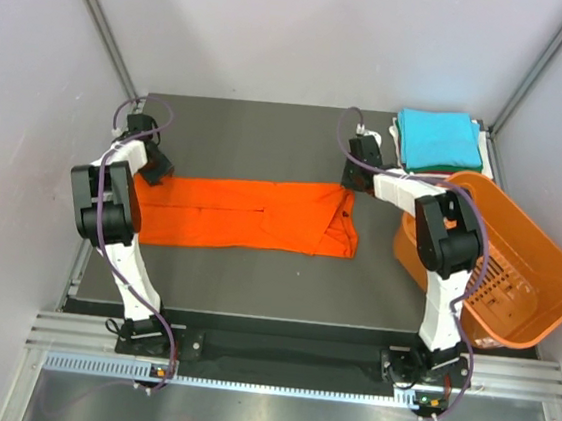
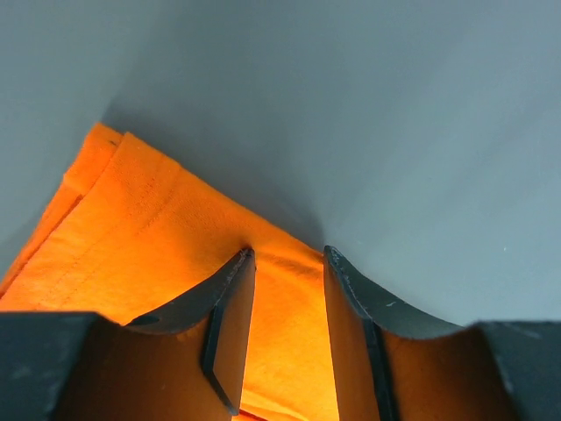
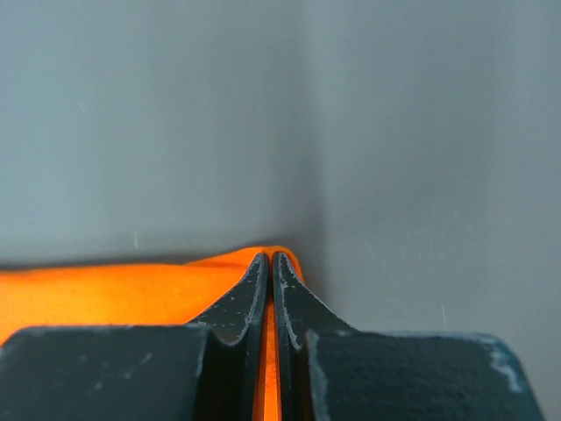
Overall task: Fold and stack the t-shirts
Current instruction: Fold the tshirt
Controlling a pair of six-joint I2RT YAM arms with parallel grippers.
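At the near edge of the worktop [image 1: 253,288] the two arms stood bolted. Just past them the orange shirt [image 1: 244,225] lay flat in a long strip running left to right. The left jaws sat over the left end of the strip. They were spread apart, with cloth lying between them but not pinched. The right jaws were at the far right corner of the strip, squeezed tight on a thin edge of the orange shirt.

The step looked like folding the strip in half, end to end. To do it well, the left jaws should probably close on their corner, so both ends are held. Then one end should go up and over to meet the other, with the edges lined up and no wrinkles.

There was plenty of bare worktop in front of the strip and behind it for that swing. The right side was tighter. The orange basket [image 1: 546,269] sat tilted just beside the right arm, at the right edge of the worktop. Farther back, in the far right corner, the turquoise shirt [image 1: 435,136] lay folded on a small pile near the right jaws. A careless lift there could bump it.
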